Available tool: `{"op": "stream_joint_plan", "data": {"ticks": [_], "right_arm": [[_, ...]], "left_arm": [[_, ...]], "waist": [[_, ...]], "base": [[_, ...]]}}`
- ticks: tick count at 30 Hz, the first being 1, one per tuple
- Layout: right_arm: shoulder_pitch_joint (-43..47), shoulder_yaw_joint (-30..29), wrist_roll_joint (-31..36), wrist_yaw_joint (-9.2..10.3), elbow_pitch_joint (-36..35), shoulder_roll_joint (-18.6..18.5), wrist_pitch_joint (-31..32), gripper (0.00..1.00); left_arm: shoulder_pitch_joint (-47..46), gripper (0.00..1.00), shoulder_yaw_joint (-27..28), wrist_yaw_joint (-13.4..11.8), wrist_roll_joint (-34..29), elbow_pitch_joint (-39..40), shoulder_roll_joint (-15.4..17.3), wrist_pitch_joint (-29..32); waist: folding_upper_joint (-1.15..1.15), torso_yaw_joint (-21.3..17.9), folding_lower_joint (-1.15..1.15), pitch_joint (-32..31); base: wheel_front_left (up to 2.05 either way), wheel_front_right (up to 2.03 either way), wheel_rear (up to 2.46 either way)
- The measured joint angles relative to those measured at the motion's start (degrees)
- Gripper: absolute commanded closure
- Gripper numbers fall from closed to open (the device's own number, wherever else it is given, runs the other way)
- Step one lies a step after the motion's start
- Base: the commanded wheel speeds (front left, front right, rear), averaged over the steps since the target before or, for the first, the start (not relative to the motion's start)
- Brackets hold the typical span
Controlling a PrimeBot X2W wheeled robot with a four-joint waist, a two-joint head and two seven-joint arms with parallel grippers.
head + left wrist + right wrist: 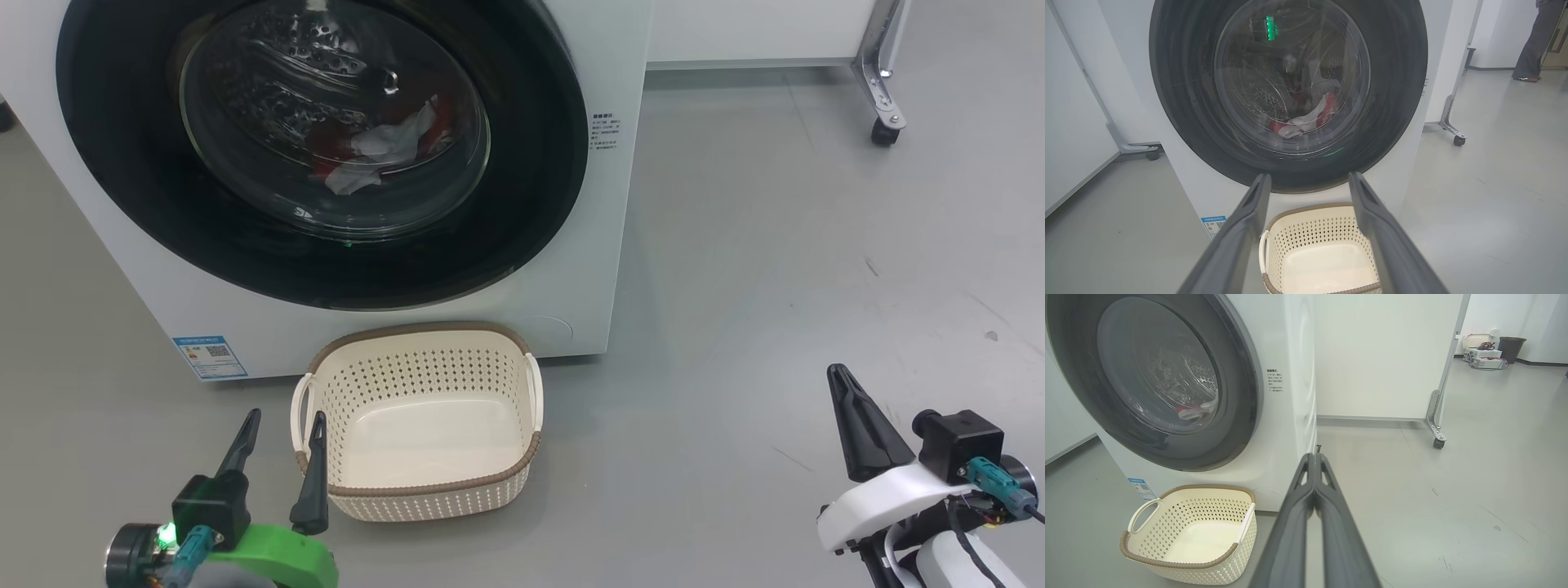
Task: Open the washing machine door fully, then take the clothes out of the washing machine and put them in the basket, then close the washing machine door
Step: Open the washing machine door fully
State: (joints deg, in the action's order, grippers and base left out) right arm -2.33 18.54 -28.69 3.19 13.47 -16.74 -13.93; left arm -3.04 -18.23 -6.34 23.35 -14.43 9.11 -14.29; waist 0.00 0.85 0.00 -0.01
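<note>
While washing machine door (322,139) sits shut, left jaws spread, right jaws closed empty, person's legs (1533,45) in left wrist view

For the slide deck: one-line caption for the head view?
Head view: washing machine door closed, red clothes inside, empty cream basket below; left gripper jaws open, right gripper jaws shut.

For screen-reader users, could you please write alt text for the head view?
A white washing machine, round black door shut, red and white clothes visible inside. An empty cream basket sits before it; left gripper open, right gripper shut.
</note>
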Motion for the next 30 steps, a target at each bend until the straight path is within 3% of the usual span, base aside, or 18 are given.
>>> {"op": "stream_joint_plan", "data": {"ticks": [10, 21, 30], "right_arm": [[0.0, -0.9, -1.2, -0.15, 0.0, 0.6, 0.0, 1.00], [-0.1, -4.2, -7.3, -1.40, 0.0, 2.7, 0.0, 1.00], [-3.0, -7.4, -14.7, -4.37, 0.0, 4.3, 0.5, 1.00]], "left_arm": [[0.0, 0.00, 0.0, 0.0, -0.4, 0.0, -0.1, 0.0], [-0.2, 0.00, -0.1, 0.0, -0.7, 1.3, -0.7, 0.0], [-1.8, 0.00, -0.4, 0.0, -1.3, 3.1, -1.2, 0.0]], "waist": [[0.00, 0.1, 0.00, 0.3], [0.00, 0.4, 0.00, 2.1], [0.00, 0.9, 0.00, 5.1]], "base": [[0.00, 0.00, 0.00], [0.00, 0.00, 0.00], [0.00, 0.00, 0.00]]}}
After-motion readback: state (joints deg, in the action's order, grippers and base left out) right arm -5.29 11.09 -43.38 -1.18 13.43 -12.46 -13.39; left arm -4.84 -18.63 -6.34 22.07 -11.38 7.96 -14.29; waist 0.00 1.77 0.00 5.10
